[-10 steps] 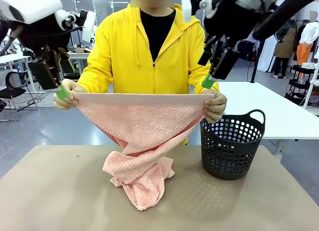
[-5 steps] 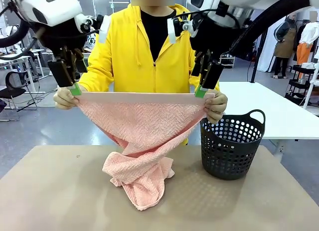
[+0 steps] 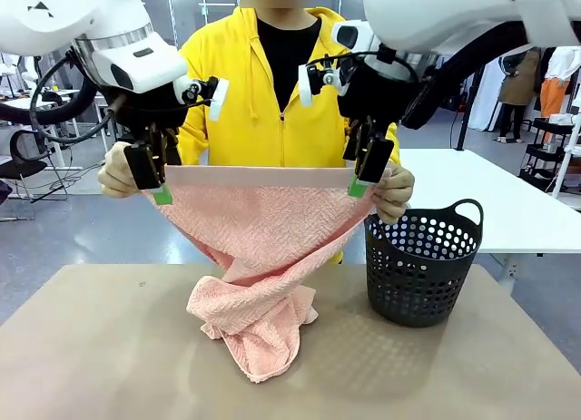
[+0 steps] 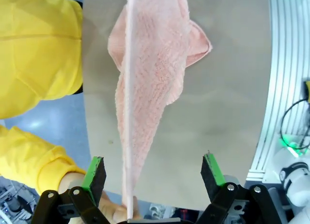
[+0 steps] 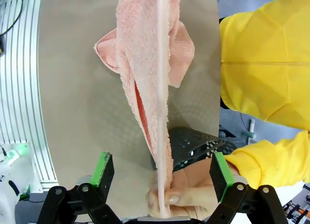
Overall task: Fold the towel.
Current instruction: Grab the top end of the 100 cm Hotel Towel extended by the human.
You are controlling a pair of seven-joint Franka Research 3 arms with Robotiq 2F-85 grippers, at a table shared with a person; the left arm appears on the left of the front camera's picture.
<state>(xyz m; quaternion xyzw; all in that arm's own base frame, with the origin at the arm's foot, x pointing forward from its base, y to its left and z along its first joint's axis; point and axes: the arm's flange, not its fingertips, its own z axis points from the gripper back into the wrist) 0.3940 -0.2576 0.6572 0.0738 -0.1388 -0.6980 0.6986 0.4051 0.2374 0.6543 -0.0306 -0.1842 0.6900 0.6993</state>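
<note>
Front view: person's hands stretch the towel, hem running 9 to 3 o'clock, tail heaped on desk. Left gripper straddles the 9 o'clock corner, right gripper the 3 o'clock corner; both have jaws apart.

The salmon-pink herringbone terry cloth towel is hanging with its plain top hem stretching taut and level, its lower part lying bunched on the tan worktop.

Salmon-pink towel in herringbone weave, black basket dotted with holes, green pads on black left gripper and right gripper, yellow hoodie, tan tabletop.
</note>
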